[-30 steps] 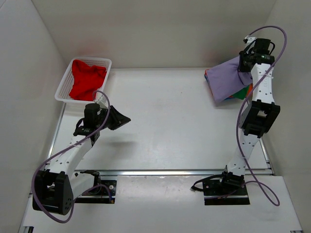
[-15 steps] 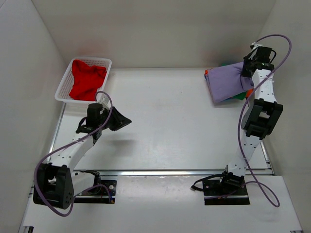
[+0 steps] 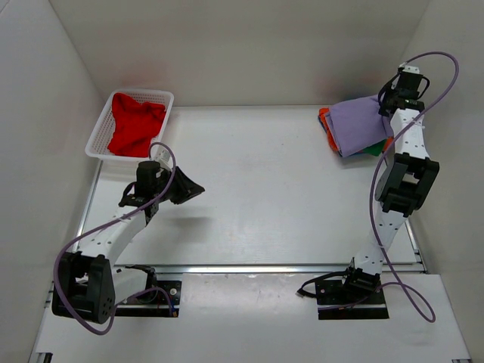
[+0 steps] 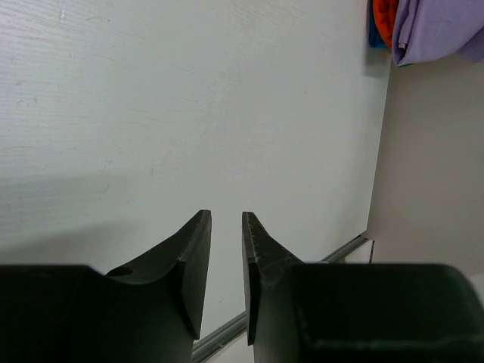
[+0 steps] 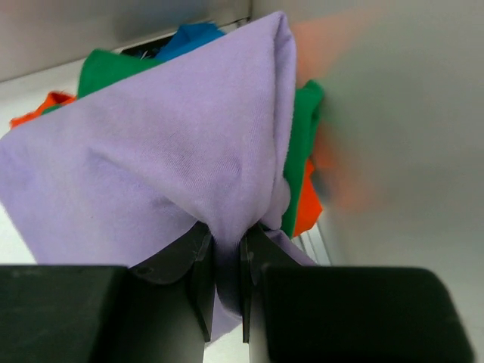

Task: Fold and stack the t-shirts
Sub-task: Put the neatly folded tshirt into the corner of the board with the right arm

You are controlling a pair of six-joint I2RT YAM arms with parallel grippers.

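The folded lavender t-shirt [image 3: 355,125] lies on top of the stack at the far right corner, over orange [image 3: 324,121] and green [image 3: 376,148] shirts. My right gripper [image 3: 389,106] is shut on the lavender shirt's edge; in the right wrist view the cloth [image 5: 166,151] is pinched between the fingers [image 5: 198,265], with green [image 5: 106,64], blue [image 5: 189,34] and orange [image 5: 306,204] shirts beneath. The red t-shirt [image 3: 134,125] lies crumpled in the basket. My left gripper [image 3: 193,187] hovers over the table at left, empty, its jaws a narrow gap apart [image 4: 225,227].
The white mesh basket [image 3: 97,136] stands at the far left corner. Walls enclose the table on the left, back and right; the stack sits close to the right wall. The stack also shows at the top right of the left wrist view [image 4: 431,30].
My right gripper has drawn the lavender shirt toward the right wall, so it now lies more squarely on the stack. The left arm has shifted only slightly.
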